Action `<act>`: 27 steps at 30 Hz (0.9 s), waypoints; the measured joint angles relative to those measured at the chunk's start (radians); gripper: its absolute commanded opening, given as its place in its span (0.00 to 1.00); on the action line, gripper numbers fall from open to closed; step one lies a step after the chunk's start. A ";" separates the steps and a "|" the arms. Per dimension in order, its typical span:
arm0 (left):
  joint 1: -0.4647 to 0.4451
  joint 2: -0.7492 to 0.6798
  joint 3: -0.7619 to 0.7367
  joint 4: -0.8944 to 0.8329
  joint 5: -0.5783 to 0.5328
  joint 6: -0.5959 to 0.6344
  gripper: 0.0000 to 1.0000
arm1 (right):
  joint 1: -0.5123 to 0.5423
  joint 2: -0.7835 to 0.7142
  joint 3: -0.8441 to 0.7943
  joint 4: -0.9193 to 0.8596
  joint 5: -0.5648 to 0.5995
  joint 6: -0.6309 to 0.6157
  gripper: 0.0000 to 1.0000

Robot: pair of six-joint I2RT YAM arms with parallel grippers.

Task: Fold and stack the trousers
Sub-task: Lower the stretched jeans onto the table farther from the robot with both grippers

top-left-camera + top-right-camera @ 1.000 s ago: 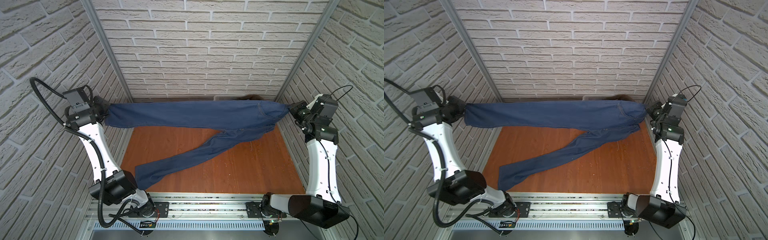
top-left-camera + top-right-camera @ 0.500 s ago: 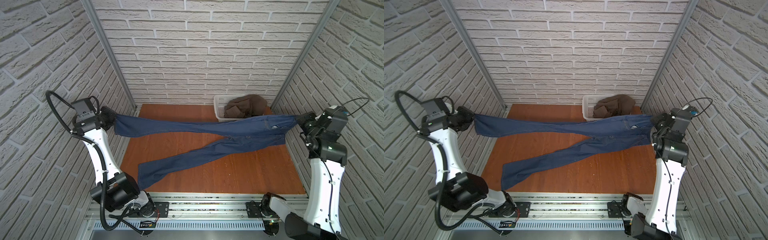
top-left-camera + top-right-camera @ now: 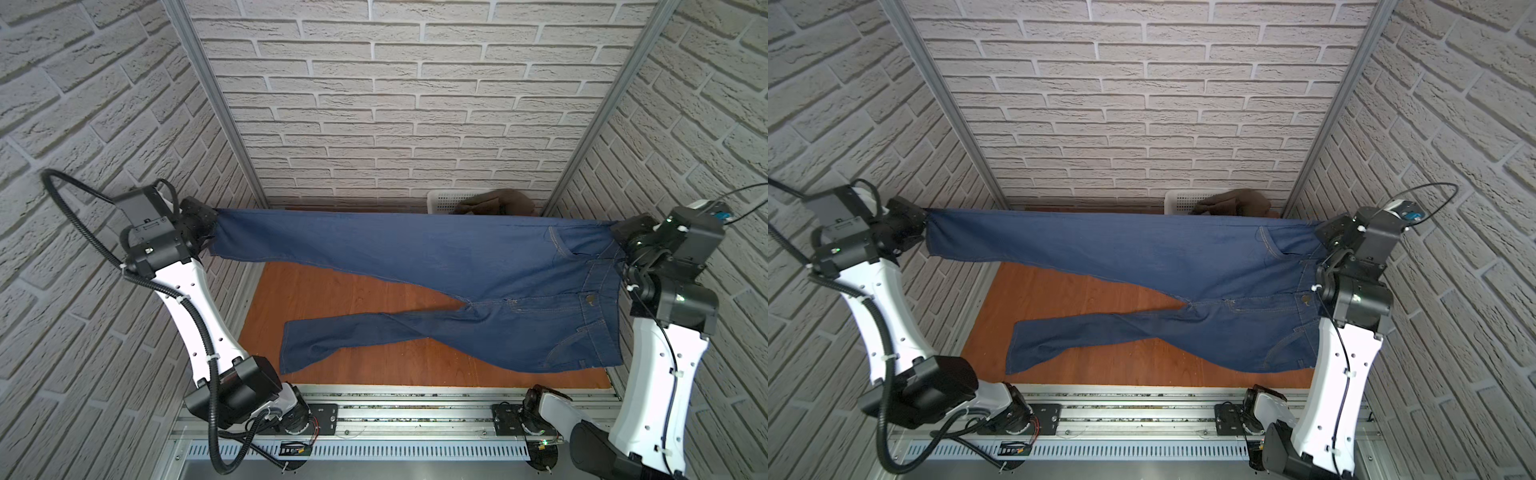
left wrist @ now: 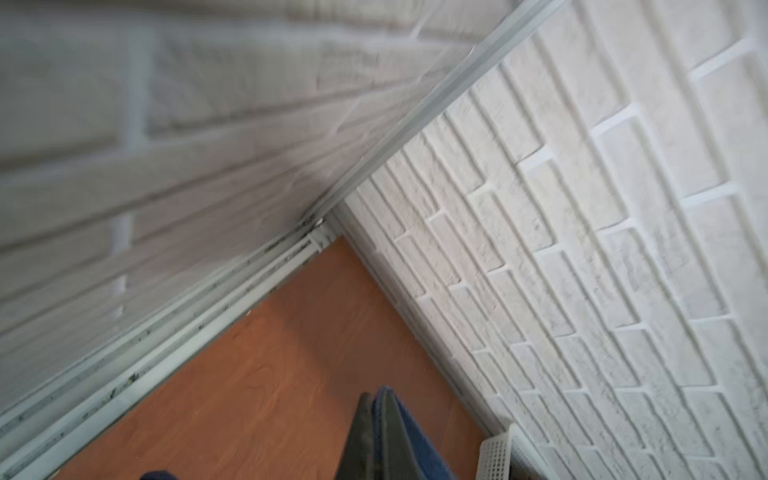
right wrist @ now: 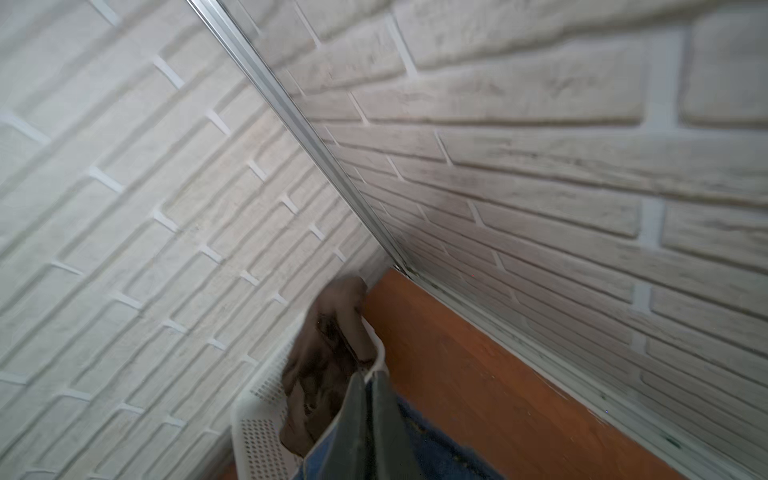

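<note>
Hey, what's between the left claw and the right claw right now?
Long dark blue denim trousers: one leg and the waist stretched taut in the air from left claw to right claw, shown in both top views.

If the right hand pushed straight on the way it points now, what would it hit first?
Probably the brown cloth heaped in the white basket, in line with the right hand, which is shut on the jeans. Depth is unclear.

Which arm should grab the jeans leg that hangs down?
Probably left. The trousers drop their loose cuff at the left of the table, near that arm. The right hand grips the waistband far away. The left hand must release its cuff first.
</note>
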 measured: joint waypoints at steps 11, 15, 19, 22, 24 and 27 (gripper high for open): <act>-0.150 0.224 -0.097 0.005 -0.094 0.016 0.00 | -0.001 0.206 -0.193 0.060 -0.013 -0.007 0.05; -0.182 0.300 0.043 0.005 -0.111 0.016 0.00 | 0.000 0.251 -0.170 0.114 -0.024 0.004 0.05; -0.221 0.397 0.183 0.010 -0.125 0.017 0.00 | 0.015 0.338 -0.122 0.157 -0.030 0.018 0.05; -0.253 0.480 0.238 0.016 -0.144 0.020 0.00 | 0.034 0.415 -0.087 0.178 -0.024 0.026 0.05; -0.276 0.554 0.257 0.021 -0.158 0.019 0.00 | 0.054 0.485 -0.056 0.192 -0.015 0.032 0.05; -0.295 0.642 0.259 0.018 -0.169 0.018 0.00 | 0.075 0.567 -0.025 0.197 -0.001 0.039 0.05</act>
